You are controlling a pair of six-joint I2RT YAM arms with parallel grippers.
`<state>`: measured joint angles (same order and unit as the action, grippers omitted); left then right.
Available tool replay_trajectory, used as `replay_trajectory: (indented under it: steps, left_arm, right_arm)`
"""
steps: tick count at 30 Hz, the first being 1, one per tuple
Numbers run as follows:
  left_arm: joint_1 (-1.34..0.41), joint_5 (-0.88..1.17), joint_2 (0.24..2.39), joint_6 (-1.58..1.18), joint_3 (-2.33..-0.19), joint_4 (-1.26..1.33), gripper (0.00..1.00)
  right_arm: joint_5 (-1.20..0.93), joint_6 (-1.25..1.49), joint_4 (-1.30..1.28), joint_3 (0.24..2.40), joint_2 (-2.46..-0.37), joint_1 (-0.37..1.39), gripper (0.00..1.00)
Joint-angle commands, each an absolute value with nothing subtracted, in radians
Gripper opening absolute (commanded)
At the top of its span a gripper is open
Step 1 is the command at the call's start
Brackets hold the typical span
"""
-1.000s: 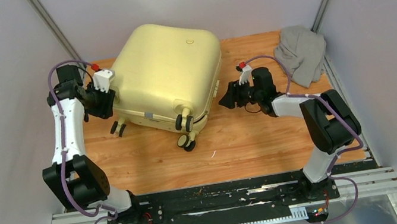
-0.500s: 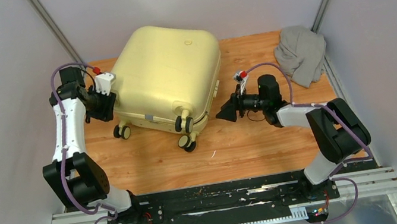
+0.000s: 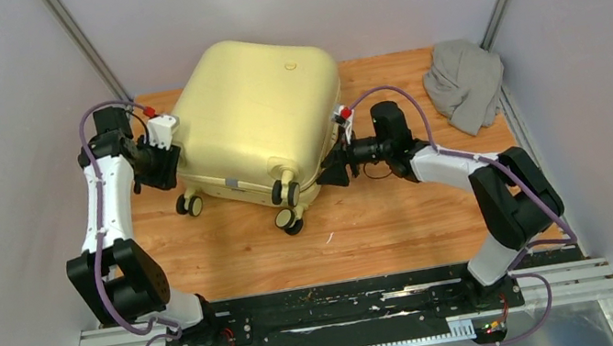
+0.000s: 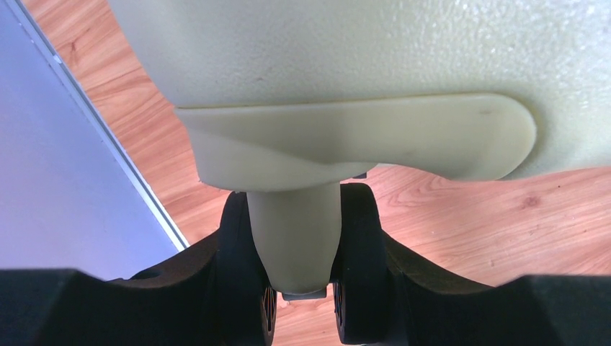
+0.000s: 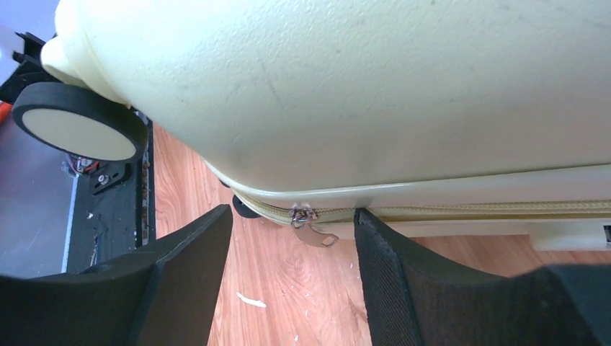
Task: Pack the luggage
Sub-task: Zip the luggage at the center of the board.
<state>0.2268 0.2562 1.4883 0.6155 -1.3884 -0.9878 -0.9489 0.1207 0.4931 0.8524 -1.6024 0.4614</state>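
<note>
Rigid, slick luggage (image 3: 260, 106) likely wanted small holds: left gripper (image 3: 162, 165) clamped its nine-o'clock caster (image 4: 295, 238), right gripper (image 3: 327, 173) spread toward the zipper pull (image 5: 315, 234).

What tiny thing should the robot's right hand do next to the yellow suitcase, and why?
Probably nudge the right gripper forward and pinch the zipper pull. Its jaws are open with the pull hanging just ahead between them, the luggage looks zipped shut, and the left gripper clamps a wheel.
</note>
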Motion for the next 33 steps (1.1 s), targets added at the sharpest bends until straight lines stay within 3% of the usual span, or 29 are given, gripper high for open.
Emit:
replay_trajectory:
  steps: [1,3,4,7,8,11,16,24,28,33]
  left_arm:
    - [0.216,0.332,1.383,0.642,-1.365,-0.936,0.00]
    - [0.216,0.345,1.353,0.655,-1.328,-0.937,0.05]
    - [0.216,0.348,1.333,0.664,-1.311,-0.937,0.15]
    - [0.216,0.335,1.264,0.691,-1.284,-0.940,0.64]
    - [0.216,0.338,1.237,0.709,-1.284,-0.943,0.75]
    - [0.216,0.398,1.150,0.777,-1.316,-0.984,0.91]
    - [0.171,0.599,1.047,1.026,-1.381,-1.109,1.00]
    - [-0.403,0.261,0.954,1.564,-1.242,-1.132,1.00]
    - [-0.503,0.210,0.978,1.887,-1.194,-1.120,1.00]
    - [-0.567,0.292,1.042,2.135,-1.200,-1.112,1.00]
  right_arm:
    - [-0.885,-0.042,0.237,0.929,-1.651,0.510,0.66]
    - [-0.853,-0.058,0.205,0.936,-1.662,0.515,0.64]
    - [-0.844,-0.056,0.205,0.932,-1.661,0.516,0.63]
    - [-0.801,-0.046,0.209,0.915,-1.650,0.517,0.63]
    - [-0.771,-0.042,0.208,0.906,-1.640,0.517,0.63]
    - [-0.681,-0.022,0.210,0.867,-1.589,0.516,0.67]
    - [-0.665,0.033,0.257,0.818,-1.521,0.512,0.69]
    - [-0.715,0.061,0.234,0.803,-1.516,0.466,0.70]
    - [-0.774,0.079,0.261,0.806,-1.548,0.462,0.70]
    - [-0.872,0.110,0.338,0.824,-1.583,0.462,0.71]
